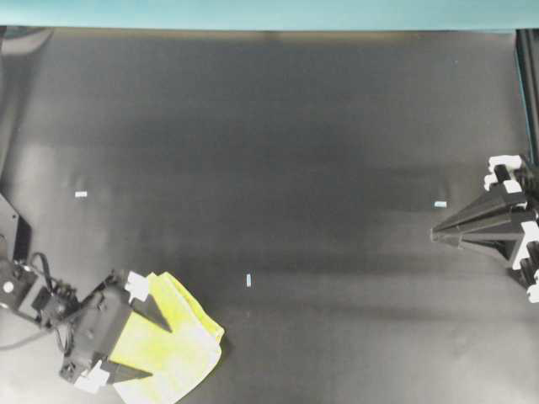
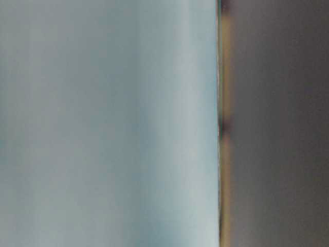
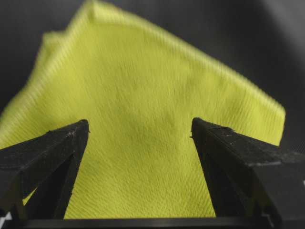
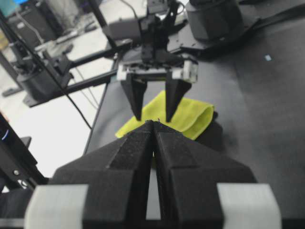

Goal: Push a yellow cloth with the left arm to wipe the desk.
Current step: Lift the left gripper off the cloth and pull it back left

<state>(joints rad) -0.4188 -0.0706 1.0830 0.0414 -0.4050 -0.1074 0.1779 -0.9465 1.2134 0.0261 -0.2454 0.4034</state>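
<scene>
The yellow cloth (image 1: 192, 338) lies folded on the black desk (image 1: 269, 126) at the front left. My left gripper (image 1: 158, 349) is open, with both fingertips over the cloth's middle. In the left wrist view the cloth (image 3: 143, 81) fills the space between and beyond the two spread black fingers (image 3: 66, 143). I cannot tell whether the tips press on it. My right gripper (image 1: 434, 233) is shut and empty at the right side, pointing left. The right wrist view shows its closed tips (image 4: 155, 122) and, beyond them, the left gripper (image 4: 152, 117) standing on the cloth (image 4: 193, 114).
Small pale tape marks sit on the desk at the left (image 1: 81, 194), the middle (image 1: 248, 280) and the right (image 1: 440, 204). A teal edge (image 1: 269, 13) runs along the back. The cloth is close to the desk's front edge. The table-level view is only blur.
</scene>
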